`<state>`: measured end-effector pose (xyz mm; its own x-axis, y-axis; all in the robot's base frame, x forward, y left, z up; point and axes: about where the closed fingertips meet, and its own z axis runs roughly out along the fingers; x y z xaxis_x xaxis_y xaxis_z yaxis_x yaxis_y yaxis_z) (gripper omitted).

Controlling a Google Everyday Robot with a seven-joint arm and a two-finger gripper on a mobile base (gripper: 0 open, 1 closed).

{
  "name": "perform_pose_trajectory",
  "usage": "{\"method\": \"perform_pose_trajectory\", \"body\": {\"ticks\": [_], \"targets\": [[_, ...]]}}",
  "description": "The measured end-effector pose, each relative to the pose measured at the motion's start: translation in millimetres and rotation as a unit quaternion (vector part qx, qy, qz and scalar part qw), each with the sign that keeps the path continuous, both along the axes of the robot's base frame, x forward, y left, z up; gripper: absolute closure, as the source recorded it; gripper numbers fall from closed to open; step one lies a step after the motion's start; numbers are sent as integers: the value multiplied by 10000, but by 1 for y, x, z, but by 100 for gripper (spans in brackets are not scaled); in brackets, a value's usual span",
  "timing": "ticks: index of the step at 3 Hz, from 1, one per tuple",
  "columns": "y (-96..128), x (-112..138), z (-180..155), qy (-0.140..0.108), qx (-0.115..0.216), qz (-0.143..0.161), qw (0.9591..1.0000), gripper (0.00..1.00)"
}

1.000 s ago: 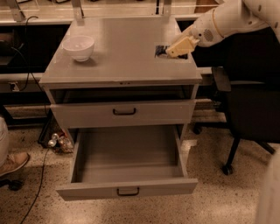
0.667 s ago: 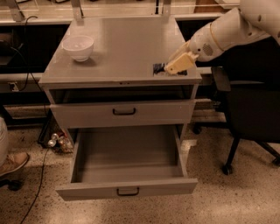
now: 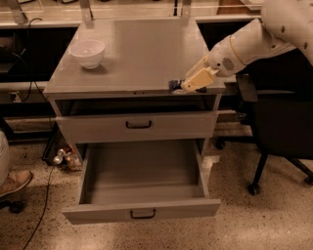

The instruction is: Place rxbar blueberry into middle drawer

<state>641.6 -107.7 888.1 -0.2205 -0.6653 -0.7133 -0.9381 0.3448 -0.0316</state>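
Claw (image 3: 190, 85) sits at the worktop's (image 3: 142, 53) near right edge, pinched on the rxbar blueberry (image 3: 174, 85); middle drawer (image 3: 142, 209) stands open below.

A grey metal counter (image 3: 137, 53) fills the middle of the view under dim, warm light, and the tool (image 3: 188, 84) sits low at its front edge toward 1 o'clock. The floor (image 3: 274, 219) is pale speckled terrazzo. At 3 o'clock stands a black office chair (image 3: 279, 122) on casters (image 3: 253, 188), just beside the counter. A thin dark cable (image 3: 41, 215) trails across the floor at 8 o'clock, near a brown shoe (image 3: 14, 181) at the edge at 9 o'clock. At 12 o'clock, metal posts (image 3: 86, 9) rise behind the counter, with dark shelving on either side.
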Motion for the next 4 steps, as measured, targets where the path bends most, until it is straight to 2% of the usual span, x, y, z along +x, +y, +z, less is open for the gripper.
{"method": "perform_pose_trajectory", "body": {"ticks": [1,2,3,4], "targets": [[4,-24,-18,141,31,-66,9999,100],[12,-63,-56,375,93,-230,9990,100],[24,-88,-117,772,107,-425,9961,100],[29,-100,-142,949,61,-432,9945,100]]}}
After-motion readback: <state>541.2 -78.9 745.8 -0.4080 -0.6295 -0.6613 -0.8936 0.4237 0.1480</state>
